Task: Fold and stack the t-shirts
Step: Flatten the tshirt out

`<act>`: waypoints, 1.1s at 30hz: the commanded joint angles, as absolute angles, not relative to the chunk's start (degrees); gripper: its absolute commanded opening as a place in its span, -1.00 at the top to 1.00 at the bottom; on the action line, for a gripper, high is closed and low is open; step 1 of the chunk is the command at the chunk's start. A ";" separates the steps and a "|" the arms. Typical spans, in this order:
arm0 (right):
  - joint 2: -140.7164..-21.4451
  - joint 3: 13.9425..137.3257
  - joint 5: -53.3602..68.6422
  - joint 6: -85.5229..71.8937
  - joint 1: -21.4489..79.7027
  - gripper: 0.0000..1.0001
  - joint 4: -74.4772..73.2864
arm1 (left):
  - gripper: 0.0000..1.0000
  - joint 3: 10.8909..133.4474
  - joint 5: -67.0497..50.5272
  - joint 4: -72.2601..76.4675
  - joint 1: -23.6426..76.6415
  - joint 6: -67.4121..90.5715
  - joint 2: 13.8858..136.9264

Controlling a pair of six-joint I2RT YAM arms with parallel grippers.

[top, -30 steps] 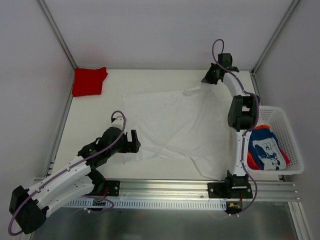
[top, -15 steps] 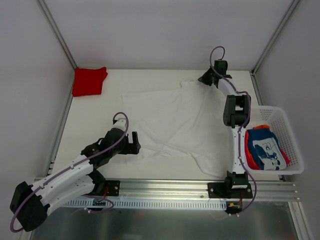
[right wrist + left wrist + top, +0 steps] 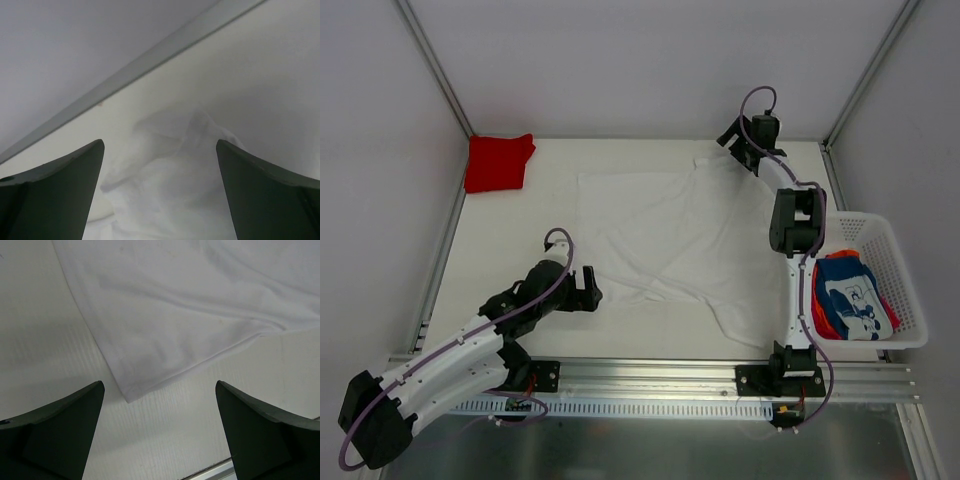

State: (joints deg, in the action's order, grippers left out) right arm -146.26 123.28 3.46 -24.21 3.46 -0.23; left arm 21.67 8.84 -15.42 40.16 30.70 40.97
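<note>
White worktop (image 3: 520, 240) is seen under white wall panels (image 3: 640, 60). Two metal posts (image 3: 435, 70) are angled up at the back corners. A white mesh basket (image 3: 908, 285) is set at the worktop's right edge. An aluminium rail (image 3: 650, 375) is run along the near edge.

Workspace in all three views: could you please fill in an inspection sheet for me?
Surface: white table, partly under cloth.
Job's things: white t-shirt spread out, rumpled; red t-shirt folded in far left corner; blue t-shirt on orange-red t-shirt in the basket.
Clutter: nothing seen.
Grippers: left gripper open over the white t-shirt's near corner; right gripper open over its bunched far edge.
Cables: purple cables looped along both arms.
Surroundings: grey walls, metal frame posts, rail at near edge.
</note>
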 commanded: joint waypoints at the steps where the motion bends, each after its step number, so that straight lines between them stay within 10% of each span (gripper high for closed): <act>1: -131.98 117.53 0.35 -18.04 3.25 -0.99 -0.44 | -0.89 21.27 7.30 -13.71 40.61 30.59 39.46; 18: -63.77 54.09 -22.25 -18.19 11.60 -0.99 -29.98 | -0.85 19.69 5.54 -13.27 40.96 37.08 32.87; 33: -60.12 38.77 -30.50 -32.25 36.21 -0.99 -35.95 | -0.68 9.06 2.98 9.55 41.66 47.99 33.22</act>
State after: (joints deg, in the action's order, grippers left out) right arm -61.34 38.35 -27.33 -28.29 34.61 -34.94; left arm 9.80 1.54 -0.86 40.97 45.58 32.86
